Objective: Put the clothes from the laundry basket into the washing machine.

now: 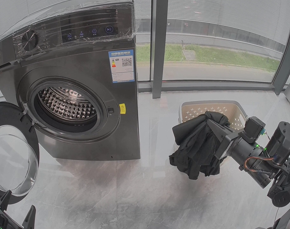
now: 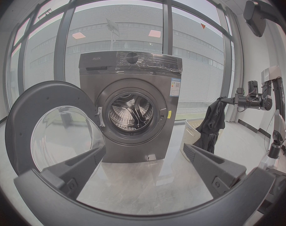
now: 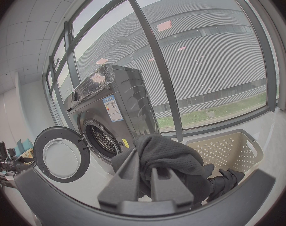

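Nothing is loaded yet: the right gripper (image 1: 211, 123) clenches a black garment (image 1: 196, 143) over the laundry basket (image 1: 237, 110) at centre-right, the washing machine (image 1: 87, 64) at left stands empty, and the left gripper (image 1: 17, 205) is spread wide.

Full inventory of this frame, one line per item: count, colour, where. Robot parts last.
washing machine: 1, dark grey, on the floor at left, clear film over its control panel
door: 1, dark rim with clear glass, swung open at the machine's left
drum: 1, silver, no clothes seen inside
stickers: 2, blue-white and yellow, machine front
laundry basket: 1, beige, on the floor right of the machine
garment: 1, black, hanging over the basket's near rim
window: 1, grey frame, behind everything
right claw: 1, black, shut on the garment
left claw: 1, black, open, low near the door
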